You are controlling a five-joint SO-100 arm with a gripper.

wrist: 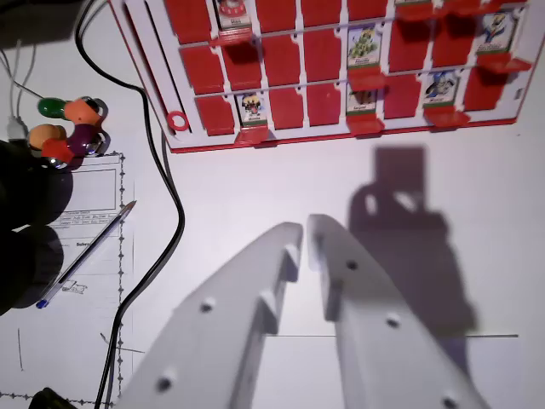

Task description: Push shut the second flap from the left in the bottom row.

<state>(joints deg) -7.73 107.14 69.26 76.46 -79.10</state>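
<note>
A red flap-board game lies across the top of the wrist view on a white table. In its nearest row, the second flap from the wrist view's left stands open and shows a small character card, its red tab jutting toward me. Other flaps in that row are open too; the rest show plain red. My white gripper fills the bottom centre, shut with only a thin slit between the fingers and nothing held. Its tips sit well short of the board's near edge, slightly to the right of that flap.
A black cable runs down the left side. Beside it lie a printed sheet, a pen and a cluster of colourful beads. A dark object fills the left edge. The gripper's shadow falls on the table at right.
</note>
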